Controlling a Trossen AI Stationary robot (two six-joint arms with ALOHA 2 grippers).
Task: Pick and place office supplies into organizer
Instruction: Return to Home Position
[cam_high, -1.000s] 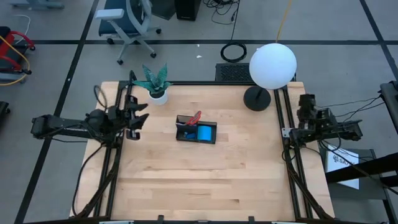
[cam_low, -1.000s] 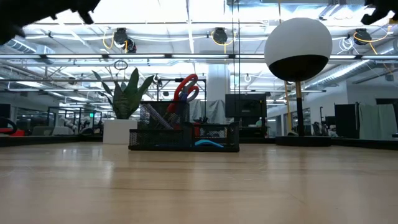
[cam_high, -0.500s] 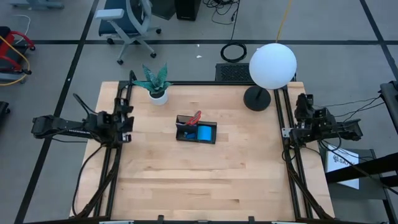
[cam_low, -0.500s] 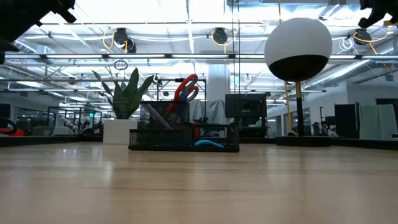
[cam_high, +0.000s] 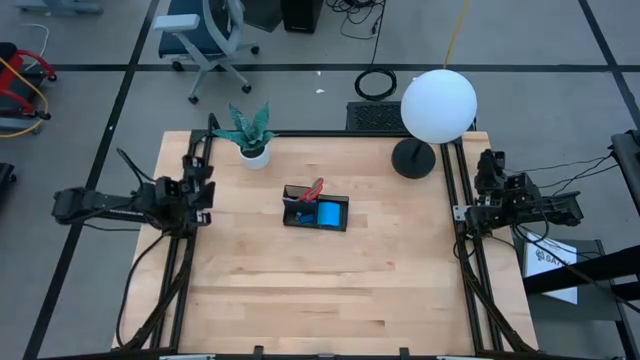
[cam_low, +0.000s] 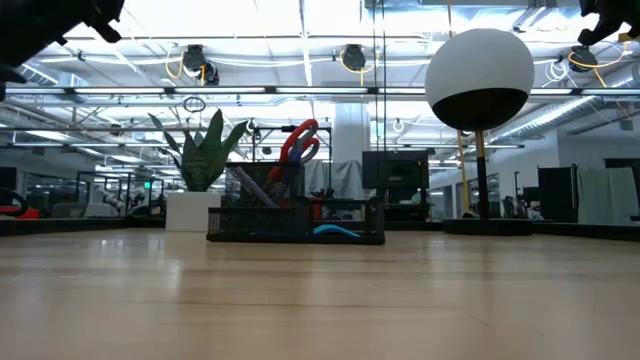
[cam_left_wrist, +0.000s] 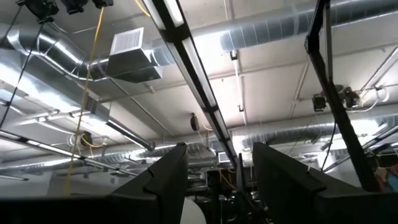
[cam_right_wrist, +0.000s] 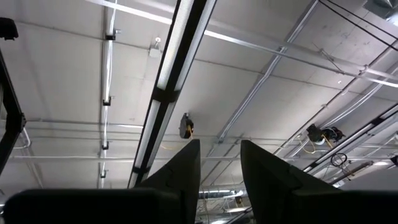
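Observation:
The black organizer (cam_high: 315, 213) stands at the table's middle. Red-handled scissors (cam_low: 298, 142) stick up out of its higher compartment, handles on top. The blue note pad (cam_high: 329, 213) lies flat in the lower compartment. My left gripper (cam_high: 203, 190) is drawn back at the table's left edge, well clear of the organizer. It points up at the ceiling and is open, with nothing between its fingers (cam_left_wrist: 219, 163). My right gripper (cam_high: 487, 168) rests off the table's right edge. It also points up, and a narrower empty gap shows between its fingers (cam_right_wrist: 220, 155).
A potted plant (cam_high: 248, 134) stands at the far left of the table. A lamp with a white globe (cam_high: 438, 104) and a round black base (cam_high: 412, 158) stands at the far right. The near half of the wooden tabletop (cam_high: 320, 290) is bare.
My left gripper has drawn back toward the table's left edge and tipped further upward, then held still. Its fingers stay open. The organizer and its contents have not moved.

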